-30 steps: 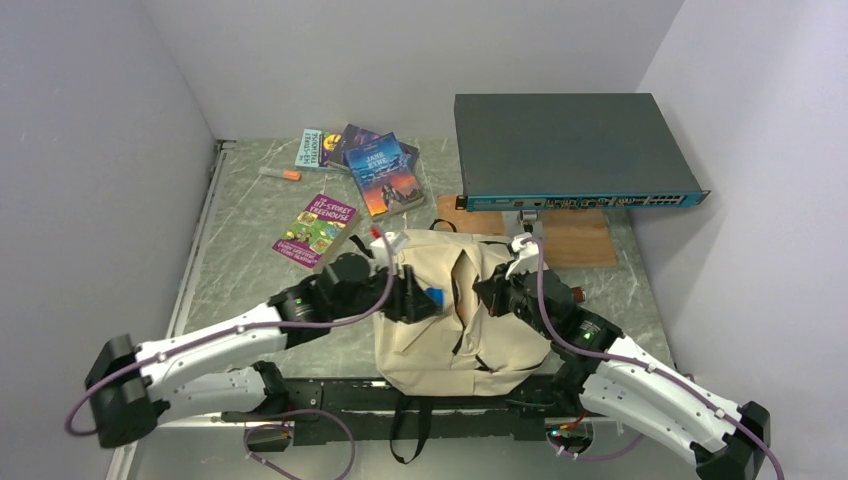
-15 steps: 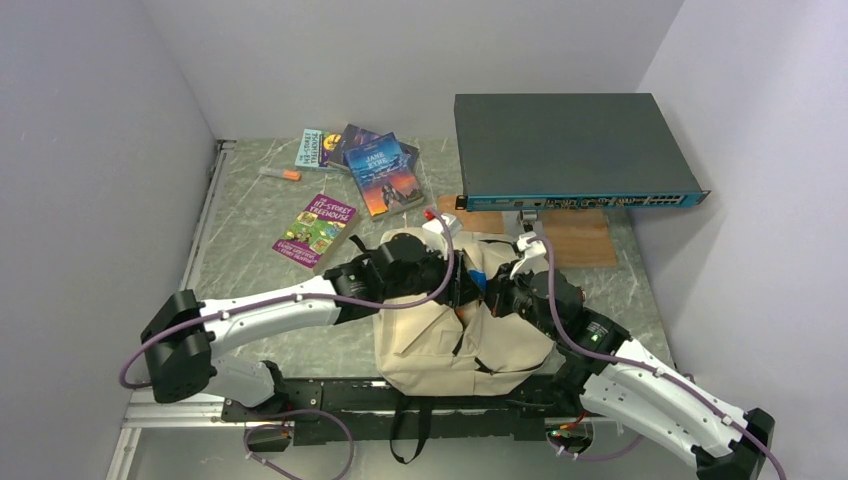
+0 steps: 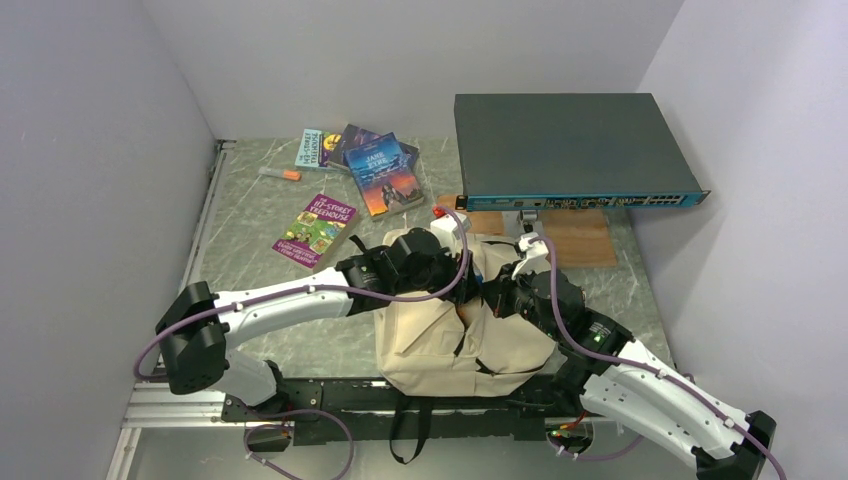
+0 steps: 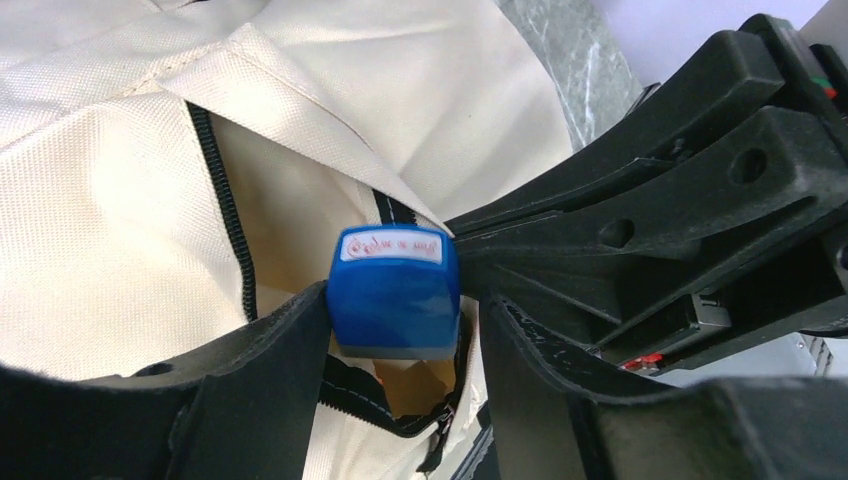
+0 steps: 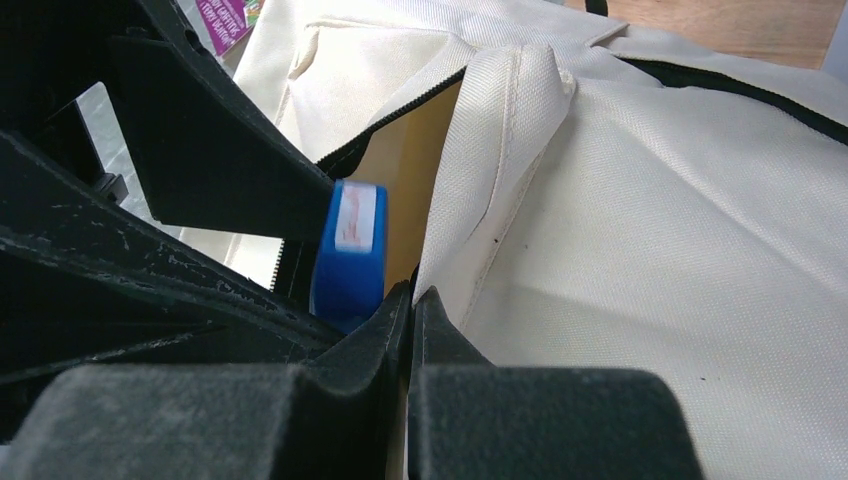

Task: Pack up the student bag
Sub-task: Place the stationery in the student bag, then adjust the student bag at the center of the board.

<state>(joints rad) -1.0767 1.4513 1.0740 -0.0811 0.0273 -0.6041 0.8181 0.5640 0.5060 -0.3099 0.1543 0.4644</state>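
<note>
The student bag [image 3: 440,345] is a cream fabric backpack lying flat at the near middle of the table, with its dark zipper open. My right gripper [image 3: 492,296] is shut on the edge of the bag's flap [image 5: 500,150] and holds the opening apart; its jaws [image 5: 412,295] meet on the fabric. My left gripper [image 3: 468,285] is opening around a small blue block [image 4: 393,290] with a white and red label. It releases the block right over the open mouth of the bag [image 4: 100,200]. The block also shows in the right wrist view [image 5: 348,260], at the gap.
Several paperback books lie at the back left: a purple one [image 3: 317,228], a blue one [image 3: 385,175] and others [image 3: 325,148]. An orange-tipped marker [image 3: 280,174] lies near them. A dark network switch [image 3: 570,150] sits over a wooden board [image 3: 580,238] at the back right.
My left arm has swung right with the blue block, from the bag's left side to over its opening. My right gripper has kept hold of the flap, shifting slightly.
</note>
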